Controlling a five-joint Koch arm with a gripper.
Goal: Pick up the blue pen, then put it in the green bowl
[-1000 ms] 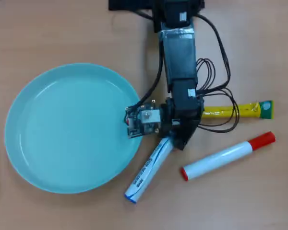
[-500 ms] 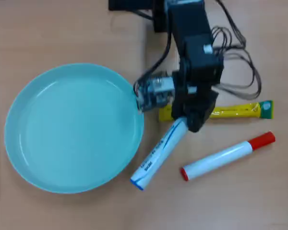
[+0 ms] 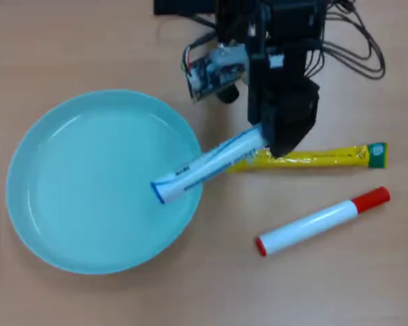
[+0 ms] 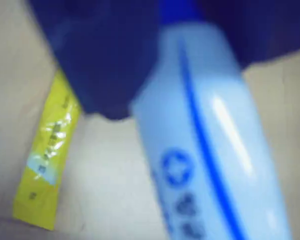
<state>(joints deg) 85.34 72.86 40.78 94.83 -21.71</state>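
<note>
Gripping the blue pen [image 4: 200, 140], my claw [image 4: 155, 65] fills the top of the wrist view as a dark blurry shape, closed tight on the pen's upper end. I see the pen very big and close there, white with a blue line and blue print on it. Beside the pen in that view lies the yellow sachet [image 4: 47, 155] on the table [image 4: 115, 190].

From the overhead view I see the claw [image 3: 268, 139] holding the pen [image 3: 207, 165] by one end, just right of the green bowl [image 3: 68, 224]. The pen slants down to the left, and its free end with the blue ring reaches over the bowl's right rim, above the inside of the bowl. I cannot tell if that end touches the bowl. The sachet [image 3: 319, 157] lies flat to the right of the bowl, partly under the pen and claw. A red pen [image 3: 323, 221] lies below the sachet, well apart from the bowl. Farther up, right of the bowl's top edge, the arm [image 3: 285, 41] and its black wires [image 3: 357, 44] sit near the top of the table [image 3: 88, 41].
</note>
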